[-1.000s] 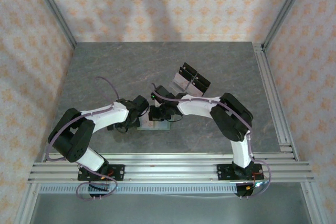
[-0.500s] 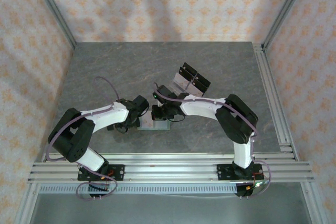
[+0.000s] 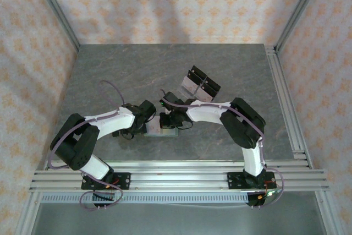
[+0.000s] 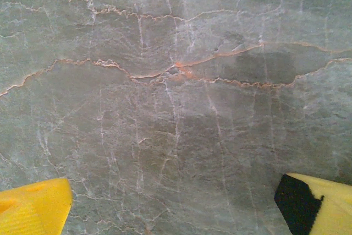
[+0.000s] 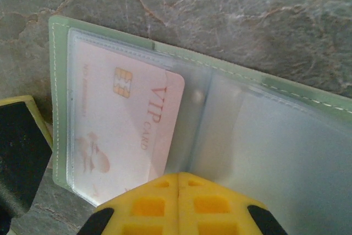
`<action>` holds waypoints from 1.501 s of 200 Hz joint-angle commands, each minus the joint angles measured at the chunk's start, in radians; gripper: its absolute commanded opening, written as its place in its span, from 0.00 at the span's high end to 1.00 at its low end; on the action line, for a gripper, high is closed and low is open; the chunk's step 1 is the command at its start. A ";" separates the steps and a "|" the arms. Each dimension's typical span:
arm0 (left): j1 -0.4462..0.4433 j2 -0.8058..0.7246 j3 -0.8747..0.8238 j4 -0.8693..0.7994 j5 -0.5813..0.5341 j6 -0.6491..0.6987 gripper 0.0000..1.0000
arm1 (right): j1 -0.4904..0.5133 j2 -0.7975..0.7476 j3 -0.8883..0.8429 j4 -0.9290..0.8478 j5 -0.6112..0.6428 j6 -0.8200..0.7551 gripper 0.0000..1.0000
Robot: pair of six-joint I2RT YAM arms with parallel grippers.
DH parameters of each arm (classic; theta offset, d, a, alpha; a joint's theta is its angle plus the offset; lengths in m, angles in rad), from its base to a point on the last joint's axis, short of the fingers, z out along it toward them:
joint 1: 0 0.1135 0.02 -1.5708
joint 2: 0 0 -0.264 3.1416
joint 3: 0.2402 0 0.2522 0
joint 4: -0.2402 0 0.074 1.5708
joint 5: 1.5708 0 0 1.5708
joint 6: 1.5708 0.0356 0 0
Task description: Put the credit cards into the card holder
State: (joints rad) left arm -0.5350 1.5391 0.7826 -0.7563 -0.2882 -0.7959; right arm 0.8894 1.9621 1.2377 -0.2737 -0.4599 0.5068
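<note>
A: What has changed at the right gripper (image 5: 179, 185)?
B: Its yellow fingers have closed together, holding nothing, just over the open card holder (image 5: 264, 136) on the table (image 5: 247, 15).
A: And the credit card (image 5: 124, 125)?
B: It lies inside the left clear pocket, a little slanted. I think this one isn't finished yet. The left gripper (image 4: 176, 205) hangs wide apart.

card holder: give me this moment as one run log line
card holder: open flat on table | credit card: in clear sleeve | right gripper: shut, over card holder | left gripper: open, over table
</note>
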 commanded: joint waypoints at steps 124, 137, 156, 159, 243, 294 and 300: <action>-0.007 0.039 -0.026 0.039 0.038 -0.017 0.00 | 0.007 0.069 0.095 -0.036 -0.060 -0.037 0.93; -0.008 0.034 -0.022 0.033 0.035 -0.018 0.00 | 0.007 0.055 0.097 -0.053 -0.053 -0.048 0.93; -0.007 0.015 -0.013 0.008 0.025 -0.023 0.00 | 0.003 0.012 0.095 -0.078 -0.038 -0.065 0.91; -0.007 0.011 -0.010 0.002 0.022 -0.025 0.00 | 0.001 0.002 0.094 -0.082 -0.035 -0.067 0.90; -0.007 -0.161 0.050 -0.069 0.010 0.009 0.00 | -0.079 -0.111 0.086 -0.246 0.038 -0.184 0.53; -0.011 -0.117 0.049 0.023 0.095 0.047 0.00 | -0.079 -0.033 0.147 -0.292 0.054 -0.235 0.53; -0.012 -0.111 0.050 0.027 0.096 0.047 0.00 | -0.079 -0.030 0.152 -0.295 0.054 -0.237 0.53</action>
State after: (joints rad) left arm -0.5369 1.3968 0.8177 -0.7654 -0.2161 -0.7719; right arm 0.8062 1.9167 1.3460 -0.5110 -0.4362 0.3119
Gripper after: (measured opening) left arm 0.997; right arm 0.470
